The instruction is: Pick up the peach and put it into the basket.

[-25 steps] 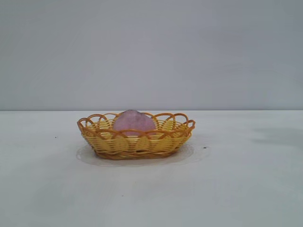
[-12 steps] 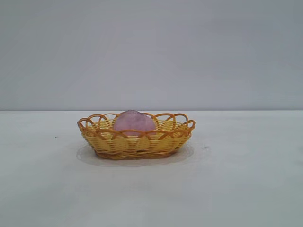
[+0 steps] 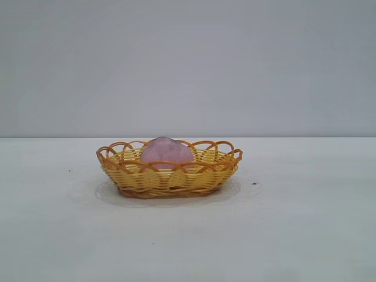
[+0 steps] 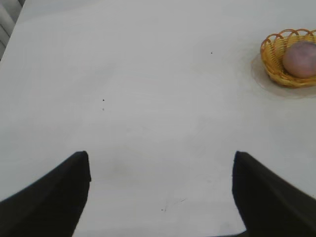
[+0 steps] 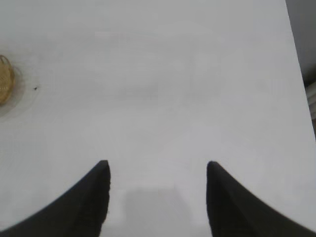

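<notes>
Peach sits in basket, frame centre: task looks done. Both pincers open, empty, over bare worktop.

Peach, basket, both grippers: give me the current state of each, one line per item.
peach: resting inside the basket, not held.
basket: upright on the table, holding the peach.
left gripper: open, empty, over bare table away from the basket.
right gripper: open, empty, over bare table, basket at the edge of its view.

The peach sits inside the basket, which rests on the tabletop, left of centre.
</notes>
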You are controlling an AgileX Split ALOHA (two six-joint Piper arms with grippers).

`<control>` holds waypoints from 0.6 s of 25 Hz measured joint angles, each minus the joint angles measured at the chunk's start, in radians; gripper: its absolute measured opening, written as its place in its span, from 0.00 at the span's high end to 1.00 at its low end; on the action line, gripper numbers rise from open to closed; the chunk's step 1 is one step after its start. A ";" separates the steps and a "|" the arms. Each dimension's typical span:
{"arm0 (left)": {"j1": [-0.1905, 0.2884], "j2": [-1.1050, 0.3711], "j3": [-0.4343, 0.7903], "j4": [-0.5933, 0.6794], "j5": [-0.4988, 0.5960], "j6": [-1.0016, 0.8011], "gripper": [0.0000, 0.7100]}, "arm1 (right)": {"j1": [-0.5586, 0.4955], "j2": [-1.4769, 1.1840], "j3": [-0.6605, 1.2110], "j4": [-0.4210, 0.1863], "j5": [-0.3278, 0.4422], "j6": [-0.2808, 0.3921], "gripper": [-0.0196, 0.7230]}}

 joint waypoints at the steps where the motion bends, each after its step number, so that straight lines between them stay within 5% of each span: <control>1: 0.000 0.000 0.000 0.000 0.000 0.000 0.23 | 0.000 -0.055 0.041 0.006 0.000 0.000 0.43; 15: 0.000 0.000 0.000 0.000 0.000 0.000 0.23 | 0.000 -0.613 0.357 0.086 -0.064 -0.025 0.43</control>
